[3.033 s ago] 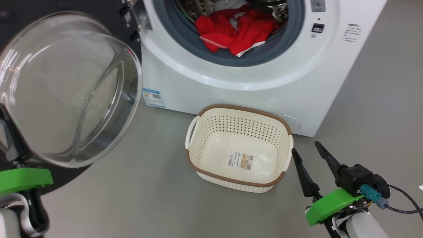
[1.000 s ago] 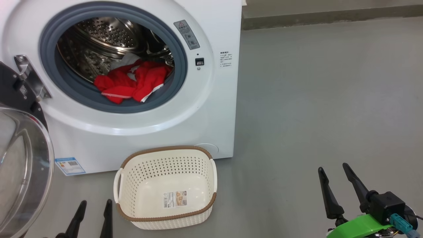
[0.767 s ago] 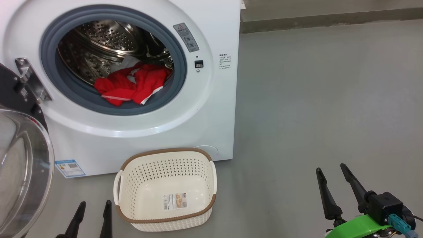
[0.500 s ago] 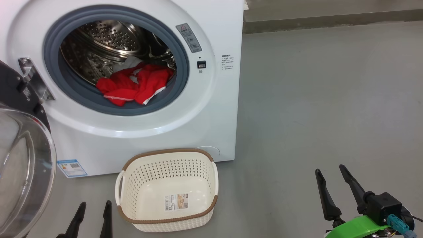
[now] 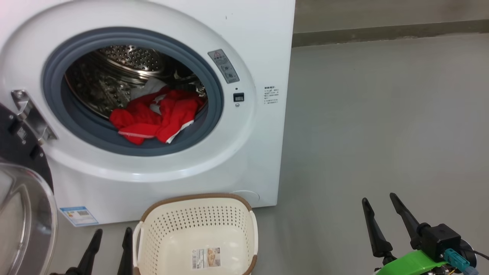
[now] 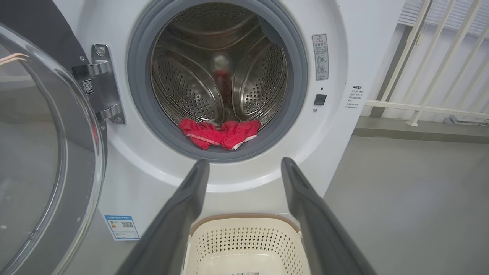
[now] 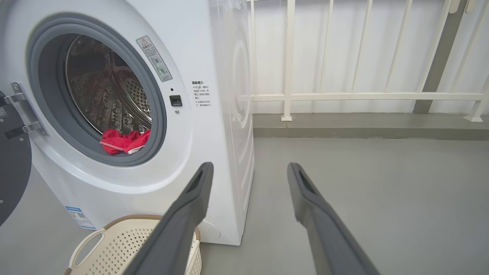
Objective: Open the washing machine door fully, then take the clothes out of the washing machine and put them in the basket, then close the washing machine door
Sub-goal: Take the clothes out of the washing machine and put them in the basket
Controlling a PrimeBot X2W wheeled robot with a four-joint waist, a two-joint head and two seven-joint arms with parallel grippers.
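Head view: the washing machine door is cut off at the left edge and the basket by the bottom edge. The clothes lie in the washing machine mouth. Left pincer and right pincer are both spread and empty.
Left wrist view: the clothes' lower part lies over the grey seal.
Right wrist view: grey floor, white railing.

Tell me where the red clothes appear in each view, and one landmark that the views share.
Head view: the clothes lie left of centre, at the front lower edge of the drum.
Left wrist view: the clothes, near the centre, at the drum's bottom.
Right wrist view: the clothes, at the left, low in the drum.
Shared landmark: the small black square right of the drum.
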